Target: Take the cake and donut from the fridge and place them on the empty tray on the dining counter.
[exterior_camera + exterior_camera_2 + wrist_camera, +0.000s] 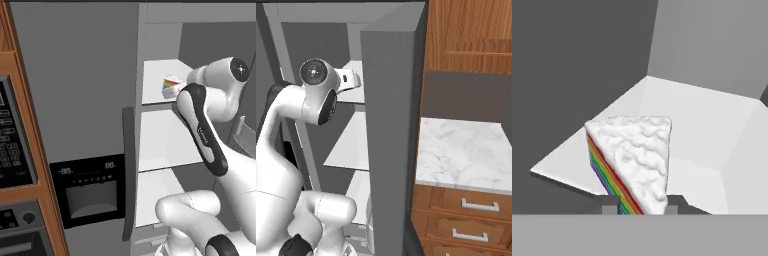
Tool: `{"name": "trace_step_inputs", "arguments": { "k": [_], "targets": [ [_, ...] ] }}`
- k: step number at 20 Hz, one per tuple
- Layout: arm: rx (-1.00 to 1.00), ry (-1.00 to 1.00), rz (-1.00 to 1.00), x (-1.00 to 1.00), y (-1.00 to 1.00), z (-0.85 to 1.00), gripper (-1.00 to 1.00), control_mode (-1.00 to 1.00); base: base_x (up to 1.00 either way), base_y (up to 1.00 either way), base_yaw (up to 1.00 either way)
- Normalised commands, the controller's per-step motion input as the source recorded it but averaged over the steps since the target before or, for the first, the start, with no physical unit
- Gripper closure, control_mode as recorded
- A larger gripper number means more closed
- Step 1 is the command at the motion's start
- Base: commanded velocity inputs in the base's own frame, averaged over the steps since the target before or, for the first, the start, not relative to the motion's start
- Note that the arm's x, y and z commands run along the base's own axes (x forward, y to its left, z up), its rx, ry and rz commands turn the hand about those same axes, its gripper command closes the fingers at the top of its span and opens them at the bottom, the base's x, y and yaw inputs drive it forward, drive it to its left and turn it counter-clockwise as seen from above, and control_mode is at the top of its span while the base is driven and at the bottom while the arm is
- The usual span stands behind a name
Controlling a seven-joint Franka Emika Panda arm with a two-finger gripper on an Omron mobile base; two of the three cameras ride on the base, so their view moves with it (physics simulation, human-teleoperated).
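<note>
The fridge [85, 75] has its right door [391, 130] swung open, and my arm reaches onto the top white shelf [157, 70]. There lies the cake [171, 86], a rainbow-layered wedge with white icing [639, 155]. My gripper [641, 206] holds the wedge's near tip, and both dark fingertips [610, 204] press against its sides. The cake's underside still rests on the shelf. The donut, the tray and the dining counter are out of view.
Two lower white shelves [165, 140] sit below my forearm. The closed left door carries a dark handle [128, 170] and a black dispenser panel [90, 190]. A black microwave [12, 135] in wood cabinetry stands left. A marble counter with wooden drawers [463, 150] lies right.
</note>
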Motion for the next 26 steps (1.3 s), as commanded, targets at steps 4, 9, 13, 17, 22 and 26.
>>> {"name": "trace_step_inputs", "arguments": {
  "k": [4, 9, 13, 17, 22, 26],
  "targets": [
    [0.00, 0.00, -0.03, -0.89, 0.00, 0.36, 1.00, -1.00, 0.00, 0.00, 0.00],
    [0.00, 0.00, -0.18, -0.98, -0.05, 0.12, 1.00, -1.00, 0.00, 0.00, 0.00],
    [0.00, -0.02, -0.20, -1.00, -0.14, 0.09, 1.00, -1.00, 0.00, 0.00, 0.00],
    [0.00, -0.05, -0.11, -0.97, -0.20, 0.00, 1.00, -1.00, 0.00, 0.00, 0.00],
    [0.00, -0.06, -0.03, -0.99, -0.02, 0.00, 1.00, -1.00, 0.00, 0.00, 0.00],
    [0.00, -0.03, 0.02, -0.96, 0.00, 0.00, 1.00, -1.00, 0.00, 0.00, 0.00]
  ]
}}
